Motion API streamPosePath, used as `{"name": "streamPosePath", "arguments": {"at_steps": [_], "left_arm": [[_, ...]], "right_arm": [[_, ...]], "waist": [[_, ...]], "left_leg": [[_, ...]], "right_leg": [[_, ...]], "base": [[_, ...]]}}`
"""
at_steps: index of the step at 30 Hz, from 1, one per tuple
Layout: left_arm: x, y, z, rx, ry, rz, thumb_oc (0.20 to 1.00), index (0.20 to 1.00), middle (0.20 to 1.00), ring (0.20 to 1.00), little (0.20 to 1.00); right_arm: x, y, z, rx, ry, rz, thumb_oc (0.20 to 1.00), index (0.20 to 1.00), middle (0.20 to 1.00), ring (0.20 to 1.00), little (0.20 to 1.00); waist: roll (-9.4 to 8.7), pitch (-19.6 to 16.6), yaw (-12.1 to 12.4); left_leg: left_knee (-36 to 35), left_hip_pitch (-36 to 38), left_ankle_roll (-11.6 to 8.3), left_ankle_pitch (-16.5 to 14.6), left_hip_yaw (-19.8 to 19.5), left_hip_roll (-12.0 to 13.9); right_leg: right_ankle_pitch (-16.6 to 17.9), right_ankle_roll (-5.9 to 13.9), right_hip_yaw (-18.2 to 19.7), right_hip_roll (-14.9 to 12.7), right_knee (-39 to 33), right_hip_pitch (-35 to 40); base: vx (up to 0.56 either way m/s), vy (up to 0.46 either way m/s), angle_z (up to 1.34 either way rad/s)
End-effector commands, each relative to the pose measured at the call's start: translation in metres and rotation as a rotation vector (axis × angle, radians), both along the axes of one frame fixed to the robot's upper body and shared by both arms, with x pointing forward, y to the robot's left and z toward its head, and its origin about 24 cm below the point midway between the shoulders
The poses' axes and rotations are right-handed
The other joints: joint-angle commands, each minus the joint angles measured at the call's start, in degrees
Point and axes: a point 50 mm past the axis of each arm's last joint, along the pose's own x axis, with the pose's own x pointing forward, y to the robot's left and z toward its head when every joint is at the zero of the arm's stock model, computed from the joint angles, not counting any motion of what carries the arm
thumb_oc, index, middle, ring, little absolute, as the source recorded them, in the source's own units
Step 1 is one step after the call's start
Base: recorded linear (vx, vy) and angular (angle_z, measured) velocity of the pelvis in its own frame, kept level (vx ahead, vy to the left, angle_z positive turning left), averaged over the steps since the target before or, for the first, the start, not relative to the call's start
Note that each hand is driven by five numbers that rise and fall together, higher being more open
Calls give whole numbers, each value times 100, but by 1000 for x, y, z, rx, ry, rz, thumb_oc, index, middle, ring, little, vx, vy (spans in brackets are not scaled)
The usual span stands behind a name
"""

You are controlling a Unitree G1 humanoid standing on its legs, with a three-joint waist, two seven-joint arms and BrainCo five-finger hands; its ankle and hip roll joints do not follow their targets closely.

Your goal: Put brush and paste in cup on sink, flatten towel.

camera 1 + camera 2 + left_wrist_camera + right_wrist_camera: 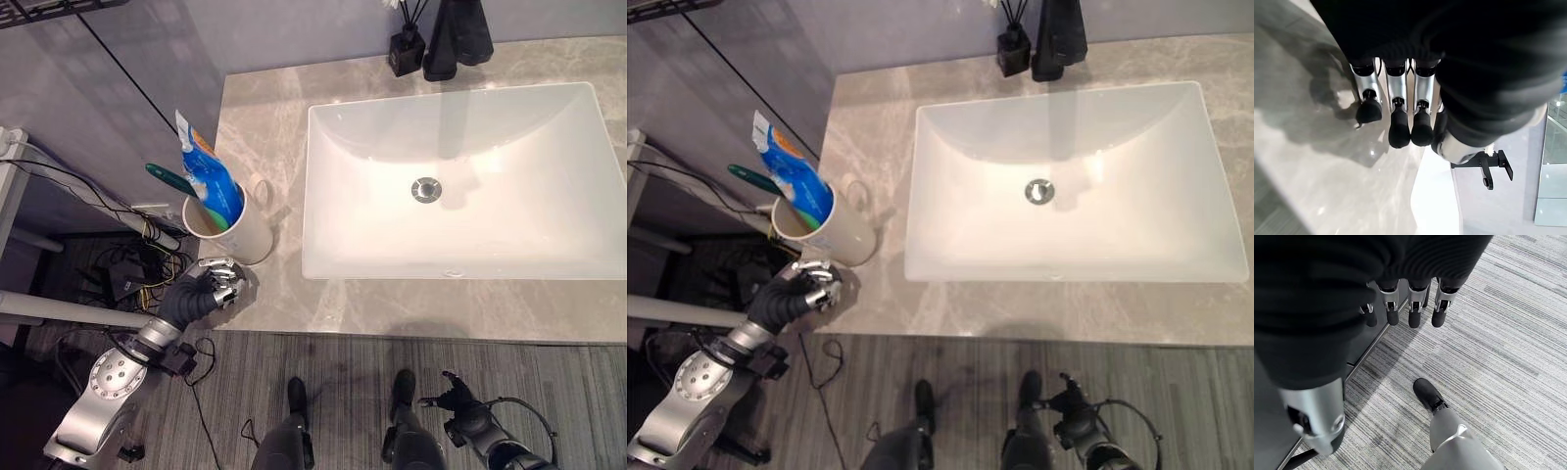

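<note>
A cream ceramic cup [238, 225] with a rounded handle stands on the desk [257, 108], just beside the left rim of the sink [460, 176]. Inside the cup there is a blue tube of paste [209, 174] with a flat crimped end, leaning toward the upper left, and a brush with a dark green handle [168, 177] that sticks out to the left over the cup's edge. Both are already in the cup. I cannot see any towel on the desk.

The desk is a slab of grey stone with pale veins, smooth and a little glossy. The sink is a white rectangular basin with rounded corners and a round metal drain [426, 190] in the middle. At the back edge stand a small dark square bottle with thin sticks [406, 47] and a taller black object [458, 35] beside it; I cannot tell what it is.

The left hand [217, 282] rests at the front left corner of the desk, just below the cup. Its fingers [1398, 128] are curled shut over the stone, holding nothing. The right hand [458, 399] hangs low over the floor, well apart from the desk, with the fingers [1413, 313] loosely extended and empty.

The floor [1508, 333] is a grey striped carpet with a fine ribbed texture. The wall behind the desk is plain pale grey. To the left of the desk there is a white frame [12, 176] with some cables near it.
</note>
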Motion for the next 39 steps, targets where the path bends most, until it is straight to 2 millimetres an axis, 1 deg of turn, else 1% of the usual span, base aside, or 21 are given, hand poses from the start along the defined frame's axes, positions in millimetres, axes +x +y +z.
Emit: {"name": "streamPosePath", "arguments": {"at_steps": [1, 4, 7, 13, 17, 19, 24, 32, 39], "left_arm": [[6, 9, 15, 14, -105, 58, 200, 200, 200, 200, 200], [13, 19, 25, 24, -155, 117, 200, 200, 200, 200, 200], [18, 22, 32, 40, -189, 141, 200, 200, 200, 200, 200], [27, 29, 38, 58, -227, 196, 200, 200, 200, 200, 200], [37, 25, 36, 32, -229, 206, 200, 200, 200, 200, 200], [37, 21, 34, 34, -225, 189, 200, 200, 200, 200, 200], [34, 15, 26, 27, -187, 148, 200, 200, 200, 200, 200], [25, 1, 22, 9, -151, 40, 200, 200, 200, 200, 200], [26, -5, 21, 2, -140, 5, 200, 200, 200, 200, 200]], "right_arm": [[21, -2, 13, 8, -93, -27, 1000, 1000, 1000, 1000, 1000], [19, -4, 13, 18, -101, -51, 1000, 1000, 1000, 1000, 1000], [17, -5, 12, 19, -100, -58, 1000, 1000, 1000, 1000, 1000], [17, -5, 12, 28, -107, -71, 1000, 1000, 1000, 1000, 1000], [19, -2, 12, 34, -110, -77, 1000, 1000, 1000, 1000, 1000], [19, -2, 12, 34, -112, -86, 1000, 1000, 1000, 1000, 1000], [21, -2, 13, 37, -119, -88, 1000, 1000, 1000, 1000, 1000], [20, -3, 11, 27, -96, -83, 1000, 1000, 1000, 1000, 1000], [24, 2, 12, 32, -103, -62, 1000, 1000, 1000, 1000, 1000]], "waist": [[-172, 109, -153], [-149, 172, -207], [-142, 200, -247], [-167, 206, -327], [-173, 212, -381], [-169, 210, -402], [-196, 191, -425], [-177, 147, -431], [-155, 162, -465]], "left_leg": [[2, 26, -147, 475, 34, 92], [2, -24, -150, 476, 45, 102], [2, -43, -146, 469, 49, 96], [2, -65, -140, 436, 84, 94], [2, -80, -135, 414, 118, 86], [2, -74, -137, 407, 124, 87], [2, -7, -122, 380, 158, 99], [2, 46, -113, 346, 181, 93], [2, 28, -114, 348, 211, 84]], "right_leg": [[-619, 127, 294, -148, 758, -51], [-654, 121, 299, -159, 871, -158], [-670, 118, 308, -156, 937, -213], [-665, 131, 380, -146, 988, -335], [-654, 132, 420, -151, 996, -387], [-650, 138, 431, -143, 993, -399], [-651, 137, 496, -125, 1033, -397], [-664, 135, 543, -133, 1047, -403], [-654, 126, 587, -121, 1060, -464]], "base": [[10, -4, -5], [4, 0, -1], [4, 4, -1], [0, 0, 0], [11, 19, -5], [13, 24, -5], [6, 7, -2], [-1, 12, -3], [-10, 5, -3]]}}
